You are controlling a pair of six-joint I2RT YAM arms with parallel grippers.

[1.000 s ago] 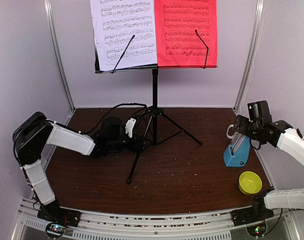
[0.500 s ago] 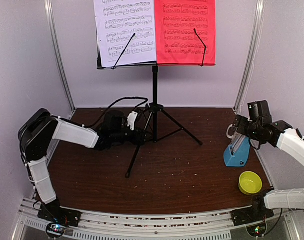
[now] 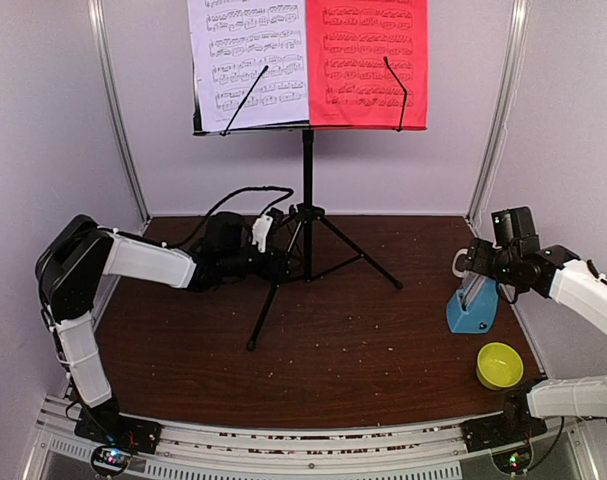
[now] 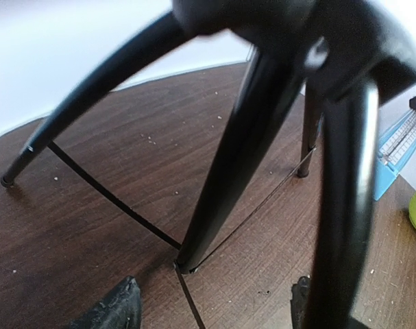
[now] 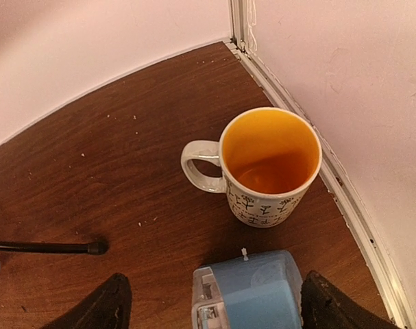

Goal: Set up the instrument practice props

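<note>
Sitting between the spread fingers (image 5: 101, 308) of the right claw (image 5: 211, 295) is the metronome (image 5: 252, 295).

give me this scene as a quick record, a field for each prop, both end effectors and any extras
music stand: upright on its tripod, back centre
white sheet: on the stand's desk, left half
red sheet: on the desk, right half
metronome: blue, upright, far right
left end effector: open, low among the stand's legs
right end effector: open, fingers either side of the metronome's top
mug: upright, empty, just beyond the metronome
yellow bowl: nearer than the metronome, apart from it
</note>
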